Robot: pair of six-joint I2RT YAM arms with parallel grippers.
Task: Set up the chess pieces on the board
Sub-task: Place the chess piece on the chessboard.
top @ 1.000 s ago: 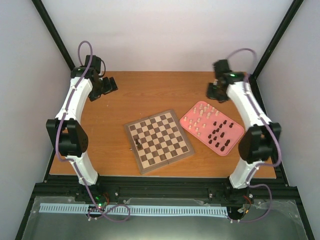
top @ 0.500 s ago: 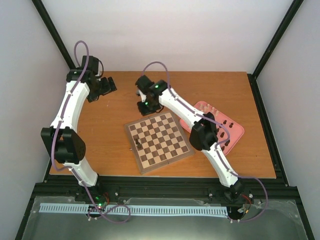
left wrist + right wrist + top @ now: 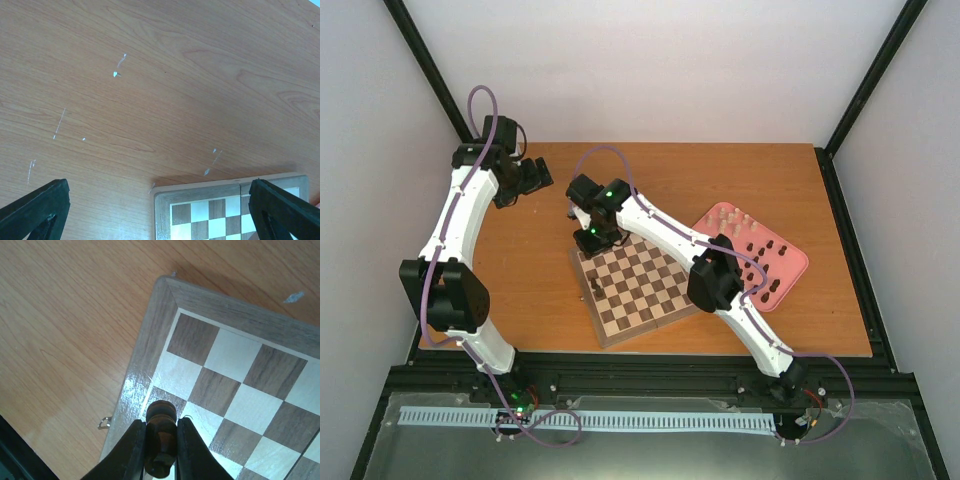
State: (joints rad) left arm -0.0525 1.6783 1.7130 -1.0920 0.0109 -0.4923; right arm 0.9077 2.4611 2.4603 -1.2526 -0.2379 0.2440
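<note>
The wooden board (image 3: 650,300) lies mid-table, and its checked corner (image 3: 235,375) fills the right wrist view. My right gripper (image 3: 160,424) is shut on a dark brown chess piece (image 3: 160,435), held just above the dark edge square near the board's far-left corner. From above, that gripper (image 3: 588,240) hangs over the same corner. Two dark pieces (image 3: 595,287) stand on the board's left side. More cream pieces (image 3: 728,222) and dark pieces (image 3: 765,250) wait in the pink tray (image 3: 798,262). My left gripper (image 3: 535,175) is open over bare table at the back left, with the board corner (image 3: 200,197) below it.
The pink tray sits right of the board, partly under my right arm (image 3: 715,275), which stretches across the board's far side. A small metal latch (image 3: 104,423) sticks out from the board's left edge. Black frame posts (image 3: 425,70) stand at the back corners.
My right arm has swung from the back right by the tray across to the board's far-left corner, carrying the dark piece. The left arm has barely shifted.
</note>
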